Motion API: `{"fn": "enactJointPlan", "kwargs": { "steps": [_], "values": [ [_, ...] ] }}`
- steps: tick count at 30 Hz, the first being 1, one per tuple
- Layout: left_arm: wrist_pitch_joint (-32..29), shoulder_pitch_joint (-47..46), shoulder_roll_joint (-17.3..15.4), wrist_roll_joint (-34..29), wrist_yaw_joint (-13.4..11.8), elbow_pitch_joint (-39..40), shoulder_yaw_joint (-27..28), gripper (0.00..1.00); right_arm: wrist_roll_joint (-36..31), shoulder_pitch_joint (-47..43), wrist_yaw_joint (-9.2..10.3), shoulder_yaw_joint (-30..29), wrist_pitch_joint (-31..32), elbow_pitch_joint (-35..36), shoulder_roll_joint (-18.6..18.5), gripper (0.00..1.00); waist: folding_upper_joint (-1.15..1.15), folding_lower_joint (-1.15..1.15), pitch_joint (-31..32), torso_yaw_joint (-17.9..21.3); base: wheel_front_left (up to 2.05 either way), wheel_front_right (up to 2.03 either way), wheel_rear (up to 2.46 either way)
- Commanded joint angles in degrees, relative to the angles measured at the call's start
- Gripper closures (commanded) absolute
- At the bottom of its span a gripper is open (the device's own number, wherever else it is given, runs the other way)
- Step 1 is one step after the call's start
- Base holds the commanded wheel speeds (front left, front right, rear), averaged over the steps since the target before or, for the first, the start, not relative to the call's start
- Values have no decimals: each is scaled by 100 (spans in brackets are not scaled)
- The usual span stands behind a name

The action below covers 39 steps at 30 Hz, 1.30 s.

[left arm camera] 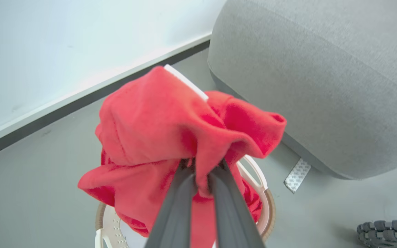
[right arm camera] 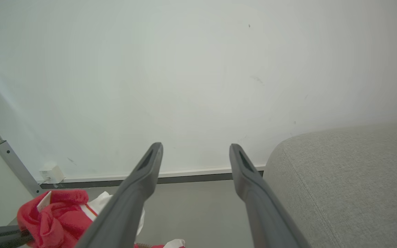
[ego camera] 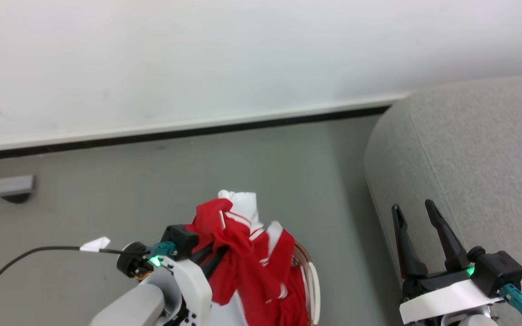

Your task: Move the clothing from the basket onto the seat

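— Black cable (ego camera: 12, 265) at the far left: what is that on it?

— A small white tag (ego camera: 94, 244). The cable curves over the grey floor (ego camera: 107, 194) to the wrist of the left arm. Beyond it a grey metal bar (ego camera: 2, 185) lies at the foot of the white wall (ego camera: 243, 54).

— And the left claw (left arm camera: 200, 168)?

— Pinched narrow on the clothing (ego camera: 243, 258), with red fabric squeezed between its two dark fingers. The garment bunches over the fingertips, with a white band at the top and thin stripes lower down.

— Where is the clothing, then?

— It is held up above the basket (ego camera: 311, 283). Its lower folds hang towards the basket's mouth, and I cannot tell whether they touch the bottom. None of it is on the seat (ego camera: 478, 158).

— How does the basket stand?

— It stands on the floor directly under the left claw. The left wrist view shows its brown rim, a white handle and perforated wall.

— Further right?

— There is a strip of bare floor, then the light grey seat with its rounded corner towards the wall. A small white patterned tag (left arm camera: 297, 175) pokes out under its edge.

— And the right claw (ego camera: 413, 207)?

— It is spread wide with nothing between the fingers, which point up over the near left edge of the seat, well apart from the clothing.
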<state>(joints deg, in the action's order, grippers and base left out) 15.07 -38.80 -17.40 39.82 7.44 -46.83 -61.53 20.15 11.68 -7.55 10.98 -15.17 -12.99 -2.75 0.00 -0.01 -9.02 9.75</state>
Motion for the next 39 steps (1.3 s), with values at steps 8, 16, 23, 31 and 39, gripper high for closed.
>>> {"fn": "enactJointPlan", "kwargs": {
  "steps": [8, 16, 23, 31, 39],
  "values": [
    [8, 408, -274, -202, -200, 1544, 1096, 100, -6, -299, 12, 43, 2, -147, -23, 0, 0, 1, 729, -570, 0, 0, 0],
    [9, 455, -443, -190, -339, 2530, 1712, 100, 49, -379, 12, 234, 3, -165, -25, 0, 0, 1, 915, -693, 0, 0, 0],
    [0, 274, -587, -78, -442, 3025, 2051, 100, 115, -350, 12, 516, 3, -141, -22, 0, 0, 1, 925, -699, 0, 0, 0],
    [-6, 414, -677, -80, -491, 3251, 2096, 100, 71, -142, 12, 823, 3, -228, -24, 0, 0, 1, 892, -619, 0, 0, 0],
    [-7, 493, -595, -107, -489, 3295, 2003, 100, -189, 86, 12, 1228, 3, -320, -23, 0, 0, 1, 889, -671, 0, 0, 0]
  ]
}}
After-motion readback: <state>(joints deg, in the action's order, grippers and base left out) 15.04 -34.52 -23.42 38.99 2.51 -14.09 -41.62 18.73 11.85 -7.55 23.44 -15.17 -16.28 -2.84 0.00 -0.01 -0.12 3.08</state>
